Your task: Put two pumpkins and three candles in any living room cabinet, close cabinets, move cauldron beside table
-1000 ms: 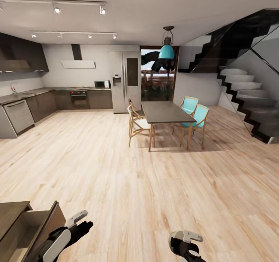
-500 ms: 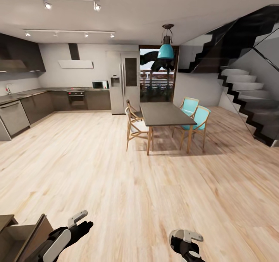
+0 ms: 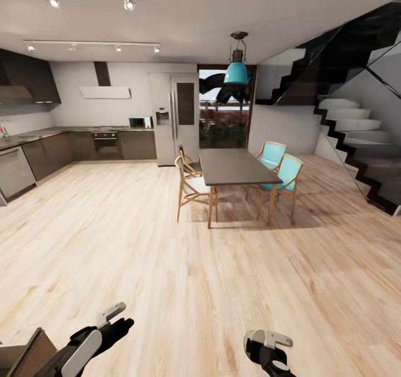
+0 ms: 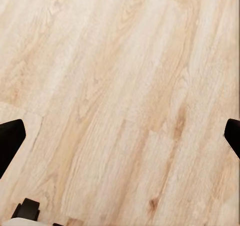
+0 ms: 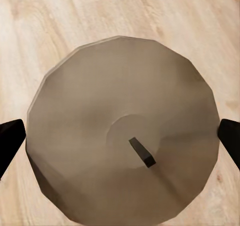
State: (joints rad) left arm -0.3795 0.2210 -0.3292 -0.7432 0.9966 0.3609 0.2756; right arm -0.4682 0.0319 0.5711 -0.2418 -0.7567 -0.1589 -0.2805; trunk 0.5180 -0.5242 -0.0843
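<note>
Shifted camera, cabinet (image 3: pixel 28 355) now barely in view beside left tool (image 3: pixel 114 318), spread and empty; right tool (image 3: pixel 267 346) pinches a candle (image 5: pixel 125 136); step: carrying it to the cabinet.

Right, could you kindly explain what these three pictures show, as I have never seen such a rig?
It is a simulated wheeled robot with two arms. The wide picture comes from its head camera: a wooden floor, a dining table, a kitchen behind, and at the bottom the left gripper and right gripper. The other two come from wrist cameras looking along the jaws. The left jaws stand open over the floor. Between the right jaws sits a round greyish candle with a dark wick; whether they grip it is unclear.
</note>
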